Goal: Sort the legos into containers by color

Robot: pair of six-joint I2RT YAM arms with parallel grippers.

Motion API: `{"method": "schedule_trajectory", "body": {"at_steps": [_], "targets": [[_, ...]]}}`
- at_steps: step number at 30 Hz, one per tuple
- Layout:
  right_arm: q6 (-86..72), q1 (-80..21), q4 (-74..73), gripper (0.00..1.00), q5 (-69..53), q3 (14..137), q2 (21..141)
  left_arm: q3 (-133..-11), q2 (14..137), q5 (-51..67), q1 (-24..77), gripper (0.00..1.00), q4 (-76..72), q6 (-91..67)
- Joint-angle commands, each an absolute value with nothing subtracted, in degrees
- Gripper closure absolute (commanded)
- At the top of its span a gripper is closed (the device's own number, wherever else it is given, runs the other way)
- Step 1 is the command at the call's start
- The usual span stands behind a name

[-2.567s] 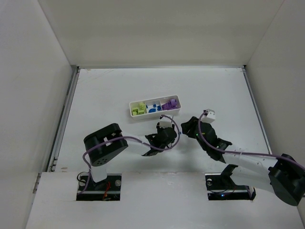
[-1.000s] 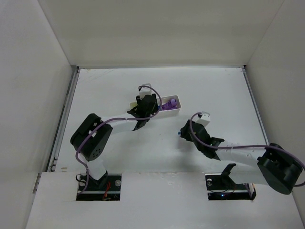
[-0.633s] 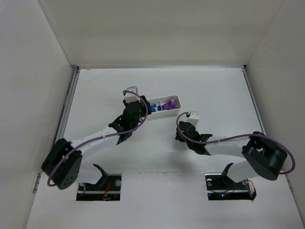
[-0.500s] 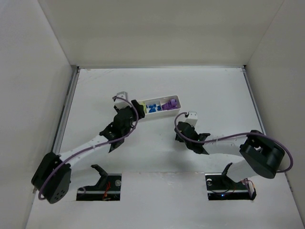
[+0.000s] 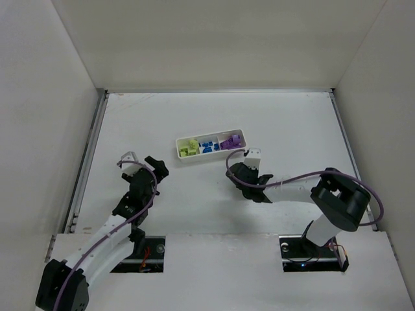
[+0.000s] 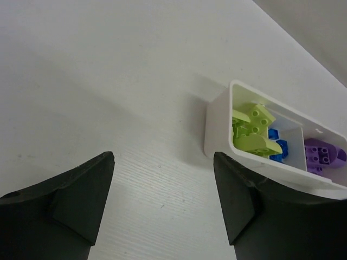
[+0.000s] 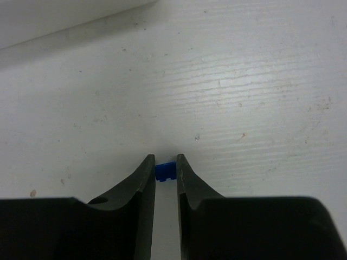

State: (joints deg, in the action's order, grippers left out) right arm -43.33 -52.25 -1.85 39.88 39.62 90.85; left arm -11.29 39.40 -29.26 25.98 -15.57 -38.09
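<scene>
One three-compartment tray (image 6: 217, 130), one blue brick (image 7: 165, 171) outside it, one left claw (image 6: 162, 162), one right claw (image 7: 165, 158)

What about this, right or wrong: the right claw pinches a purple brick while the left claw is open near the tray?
Wrong colour: the right wrist view shows the right claw pinching a blue brick; the left claw is open near the tray.
</scene>
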Motion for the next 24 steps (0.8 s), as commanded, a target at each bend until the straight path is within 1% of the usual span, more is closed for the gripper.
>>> {"method": "schedule_trajectory", "body": {"at_steps": [1, 2, 3, 8, 13, 18, 24], "targets": [[-45.26, -53.74, -6.50, 0.82, 41.84, 42.44, 91.15, -10.90, 38.49, -29.62, 24.30, 0.26, -15.38, -39.99], [-45.18, -54.09, -6.94, 0.82, 42.01, 43.23, 90.36, -10.81, 38.67, -29.45, 24.21, 0.16, -15.55, -40.08], [-44.91, -54.70, -7.29, 0.83, 42.19, 44.03, 89.57, -10.55, 38.85, -29.36, 24.21, 0.00, -15.99, -40.25], [-39.74, -56.12, -6.16, 0.83, 40.26, 51.57, 87.19, -10.11, 38.94, -28.83, 24.12, 0.00, -16.17, -40.87], [-33.32, -54.63, 0.52, 0.83, 35.78, 62.12, 93.85, -9.67, 38.58, -25.14, 23.95, 0.00, -16.87, -42.01], [-31.56, -51.37, 2.20, 0.82, 30.94, 72.58, 102.64, -10.37, 39.99, -24.34, 23.68, 0.00, -16.35, -41.75], [-32.86, -49.35, 2.90, 0.80, 30.50, 78.83, 110.64, -10.46, 39.73, -22.94, 23.42, 0.00, -16.35, -41.84]]}}
